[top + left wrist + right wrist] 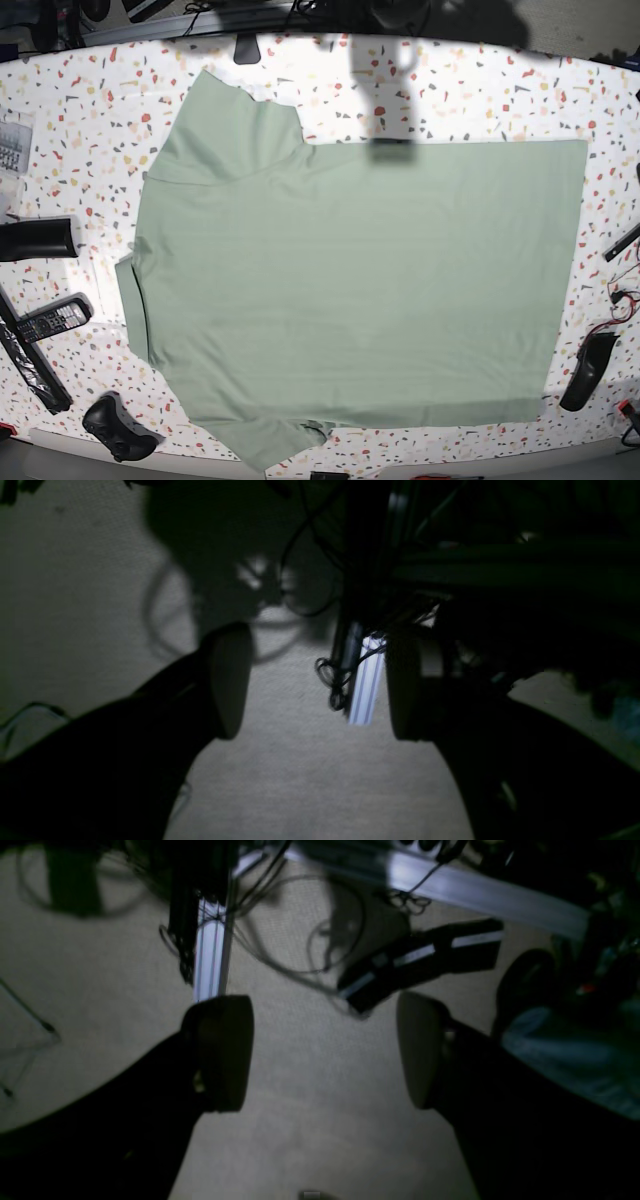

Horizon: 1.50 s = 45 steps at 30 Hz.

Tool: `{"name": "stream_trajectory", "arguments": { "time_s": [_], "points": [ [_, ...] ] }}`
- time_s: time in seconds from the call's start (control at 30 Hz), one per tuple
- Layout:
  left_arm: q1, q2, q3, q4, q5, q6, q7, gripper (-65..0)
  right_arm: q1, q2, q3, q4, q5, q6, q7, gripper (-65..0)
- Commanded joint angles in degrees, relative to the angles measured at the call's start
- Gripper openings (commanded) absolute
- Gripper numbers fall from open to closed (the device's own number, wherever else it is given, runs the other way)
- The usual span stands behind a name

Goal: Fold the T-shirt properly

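The T-shirt is pale sage green and lies spread flat on the speckled table in the base view. Its neck end points left, one sleeve reaches up-left, the other down-left, and the straight hem runs along the right. Neither gripper shows in the base view. The left wrist view has my left gripper open, with nothing between its fingers, over beige carpet. The right wrist view has my right gripper open and empty, also over carpet. No cloth appears in either wrist view.
Left of the shirt lie a black cylinder, a remote control, a black strip and a game controller. A black curved object and wires sit at the right edge. Aluminium frame legs and cables stand on the floor.
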Motion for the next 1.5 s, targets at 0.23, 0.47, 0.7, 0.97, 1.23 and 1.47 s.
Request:
{"name": "stream_trajectory", "arguments": {
  "time_s": [0.23, 0.47, 0.7, 0.97, 1.23, 1.47],
  "points": [
    [13.6, -0.2, -0.1, 16.7, -6.3, -0.3, -0.2, -26.8, -18.2, 7.3, 0.3, 20.3, 2.0, 0.2, -5.8, -21.8],
    [22.9, -0.2, -0.1, 37.2, -8.3, -0.3, 0.3, -26.8, -27.1, 9.9, 0.3, 36.8, 1.6, 0.1, -6.9, -21.8],
    [23.3, -0.2, -0.1, 50.9, -8.5, -0.3, 13.5, -26.8, -27.4, 9.8, 3.4, 47.3, 1.2, -1.7, -13.0, -21.8],
    [23.2, -0.2, -0.1, 60.7, -8.5, -0.3, 17.8, -26.8, -27.4, 9.8, 12.4, 61.0, 1.2, -0.9, -16.6, -21.8],
    [20.7, -0.2, -0.1, 64.3, -8.5, -0.3, 18.9, -26.8, -27.3, 9.8, 18.1, 69.5, 1.4, -0.9, -18.7, -21.8],
    [12.6, -0.2, -0.1, 64.3, -9.9, -0.3, 18.9, -26.8, -21.3, 9.8, 18.1, 73.2, 1.4, -0.8, -22.5, -21.8]
  ]
}}
